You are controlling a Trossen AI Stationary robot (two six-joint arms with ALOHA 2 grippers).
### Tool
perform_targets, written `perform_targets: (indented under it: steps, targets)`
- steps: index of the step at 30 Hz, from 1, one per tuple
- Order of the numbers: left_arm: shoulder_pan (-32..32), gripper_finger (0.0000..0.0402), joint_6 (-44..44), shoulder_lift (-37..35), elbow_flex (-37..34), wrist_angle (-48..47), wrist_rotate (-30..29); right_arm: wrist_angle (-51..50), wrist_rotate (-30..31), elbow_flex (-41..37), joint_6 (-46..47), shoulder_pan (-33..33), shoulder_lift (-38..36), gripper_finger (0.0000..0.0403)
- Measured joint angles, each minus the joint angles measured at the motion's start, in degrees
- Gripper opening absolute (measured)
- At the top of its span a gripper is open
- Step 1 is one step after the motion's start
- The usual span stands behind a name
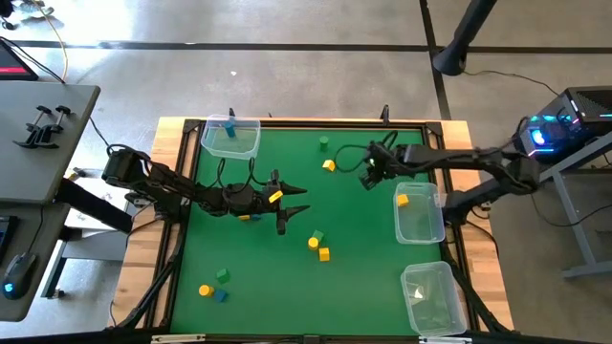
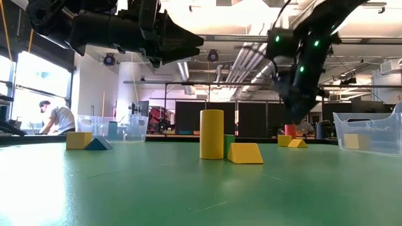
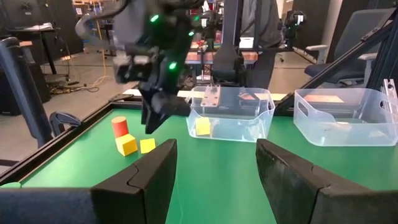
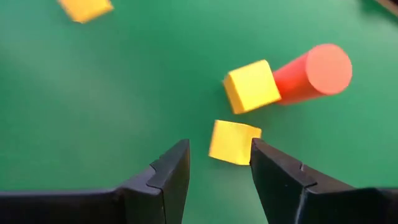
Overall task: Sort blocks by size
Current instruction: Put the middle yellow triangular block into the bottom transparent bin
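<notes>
Small blocks lie scattered on the green table (image 1: 363,287). My right gripper (image 1: 368,178) hangs open above the far middle of the table. In the right wrist view its fingers (image 4: 217,152) stand on either side of a small yellow block (image 4: 233,142) without touching it. A yellow cube (image 4: 251,86) and a red cylinder (image 4: 311,71) lie just beyond. My left gripper (image 1: 287,205) is open and empty, raised over the table's middle left (image 3: 214,155). A yellow block and a blue wedge (image 1: 249,218) lie under that arm.
A clear tub (image 1: 231,137) at the far left holds a blue block. A tub (image 1: 419,212) at the right edge holds a yellow block. A third tub (image 1: 430,298) stands at the near right. More blocks lie mid-table (image 1: 318,246) and near left (image 1: 214,287).
</notes>
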Motion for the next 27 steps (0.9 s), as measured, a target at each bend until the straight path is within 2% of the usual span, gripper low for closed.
perform_targets:
  steps: [4,7,15,23,27]
  targets:
    - [0.0,0.0207,0.0,0.0,0.0,0.0,0.0,0.17,-3.38,0.01,-2.26,-3.44,4.12,0.0161]
    - [0.0,0.0207,0.0,0.0,0.0,0.0,0.0,0.74,-3.68,0.01,-4.07,-4.93,6.69,0.0161]
    - [0.0,0.0207,0.0,0.0,0.0,0.02,0.0,2.57,-6.21,0.04,-7.48,-5.72,10.07,0.0161]
    - [-0.01,0.0207,0.0,0.0,0.0,0.02,0.0,3.71,-17.9,0.12,-6.15,-2.17,9.61,0.0161]
    - [0.0,0.0207,-0.02,0.0,0.0,0.02,0.0,5.34,-24.75,0.12,-10.44,0.42,9.61,0.0161]
